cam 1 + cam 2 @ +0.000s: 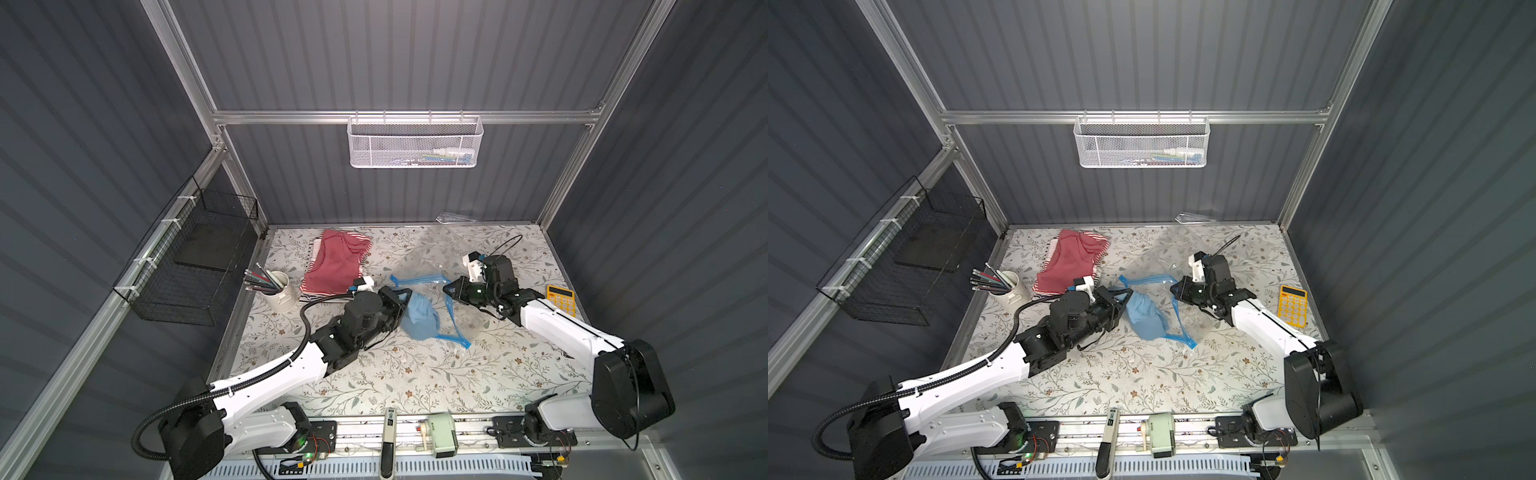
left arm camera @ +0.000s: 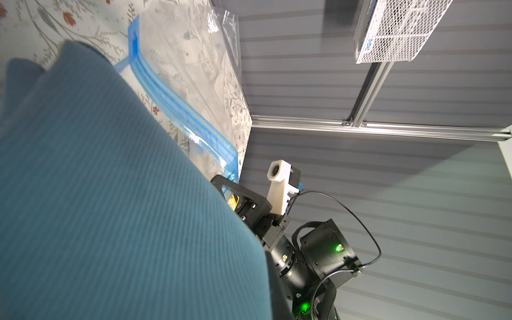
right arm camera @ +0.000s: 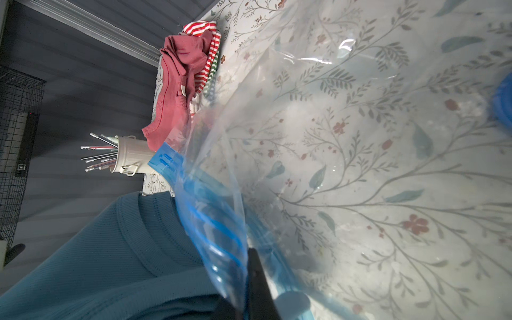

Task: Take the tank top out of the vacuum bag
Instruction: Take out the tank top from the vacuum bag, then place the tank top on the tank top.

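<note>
Blue ribbed top [image 1: 422, 324] looks soft and light, so my left gripper [image 1: 404, 300] pinches its bunched edge while my right gripper [image 1: 448, 289] clamps the stiffer zip strip [image 3: 210, 221] of the slippery bag [image 3: 360, 138].

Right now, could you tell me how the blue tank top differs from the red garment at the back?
The blue tank top is bunched at the mouth of the vacuum bag, pinched by the left gripper; the red garment lies spread on a striped pile, untouched. Blue sits centrally, red at the back. Both are soft cloth.
</note>
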Controlling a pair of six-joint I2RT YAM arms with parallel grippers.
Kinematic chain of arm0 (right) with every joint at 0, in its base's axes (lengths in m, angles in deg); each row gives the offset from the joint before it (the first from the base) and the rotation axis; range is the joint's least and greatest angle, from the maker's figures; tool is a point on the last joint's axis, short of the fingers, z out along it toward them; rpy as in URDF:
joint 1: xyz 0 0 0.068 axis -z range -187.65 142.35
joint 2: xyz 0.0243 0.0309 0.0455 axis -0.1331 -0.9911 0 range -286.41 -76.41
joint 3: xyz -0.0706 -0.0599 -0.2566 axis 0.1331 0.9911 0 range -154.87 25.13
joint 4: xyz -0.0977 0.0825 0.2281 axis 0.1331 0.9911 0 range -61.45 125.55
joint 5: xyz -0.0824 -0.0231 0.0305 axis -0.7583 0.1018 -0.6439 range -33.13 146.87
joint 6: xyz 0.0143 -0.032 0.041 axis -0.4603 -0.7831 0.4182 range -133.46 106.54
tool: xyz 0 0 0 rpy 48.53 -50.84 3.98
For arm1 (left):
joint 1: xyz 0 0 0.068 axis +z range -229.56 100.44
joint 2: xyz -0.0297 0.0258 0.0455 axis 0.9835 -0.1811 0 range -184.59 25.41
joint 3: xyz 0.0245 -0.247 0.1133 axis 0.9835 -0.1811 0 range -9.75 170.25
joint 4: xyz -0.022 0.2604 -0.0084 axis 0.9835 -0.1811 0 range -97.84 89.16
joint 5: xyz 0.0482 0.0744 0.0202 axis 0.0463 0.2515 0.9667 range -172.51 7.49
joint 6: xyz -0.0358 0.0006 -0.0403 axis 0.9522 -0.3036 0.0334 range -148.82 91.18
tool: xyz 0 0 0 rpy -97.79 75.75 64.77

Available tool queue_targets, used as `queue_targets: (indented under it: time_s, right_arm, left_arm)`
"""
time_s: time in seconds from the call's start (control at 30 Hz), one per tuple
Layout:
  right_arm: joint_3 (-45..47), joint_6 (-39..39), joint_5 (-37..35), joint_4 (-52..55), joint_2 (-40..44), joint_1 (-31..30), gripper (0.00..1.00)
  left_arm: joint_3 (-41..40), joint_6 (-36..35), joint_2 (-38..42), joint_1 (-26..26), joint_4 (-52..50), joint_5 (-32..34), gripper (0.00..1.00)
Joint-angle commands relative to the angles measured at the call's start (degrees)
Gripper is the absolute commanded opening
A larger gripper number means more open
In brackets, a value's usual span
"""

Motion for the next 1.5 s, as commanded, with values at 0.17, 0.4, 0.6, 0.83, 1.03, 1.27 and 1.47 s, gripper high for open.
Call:
queue_targets:
  time_s: [0.17, 0.4, 0.6, 0.83, 1.03, 1.27, 1.47]
  right_arm:
    - [1.41, 1.00, -1.14, 2.35, 3.89, 0.19, 0.00]
    - [4.67, 0.67, -2.52, 3.77, 7.99, 0.18, 0.00]
    - [8.32, 1.02, -2.03, 3.01, 9.73, 0.25, 0.00]
    - [9.26, 0.96, -1.60, 2.21, 9.59, 0.27, 0.00]
    - [8.70, 0.50, -1.10, 1.18, 8.59, 0.33, 0.00]
    - [7.38, 0.97, 1.79, -0.91, 6.06, 0.39, 0.00]
    - [7.66, 0.34, 0.56, 0.01, 6.28, 0.42, 0.00]
  left_arm:
    - [11.98, -9.08, 0.70, 8.02, -5.68, -5.45, 0.00]
    - [21.45, -11.98, -5.10, 18.80, -6.50, -16.80, 0.00]
    - [28.22, -14.47, -10.28, 26.84, -7.65, -23.01, 0.00]
    - [32.47, -15.09, -16.41, 33.92, -6.72, -28.25, 0.00]
    - [38.32, -16.27, -22.27, 38.50, -6.77, -32.45, 0.00]
    - [45.43, -18.16, -29.19, 43.36, -7.73, -35.52, 0.00]
    - [51.38, -18.59, -35.93, 45.58, -7.02, -38.13, 0.00]
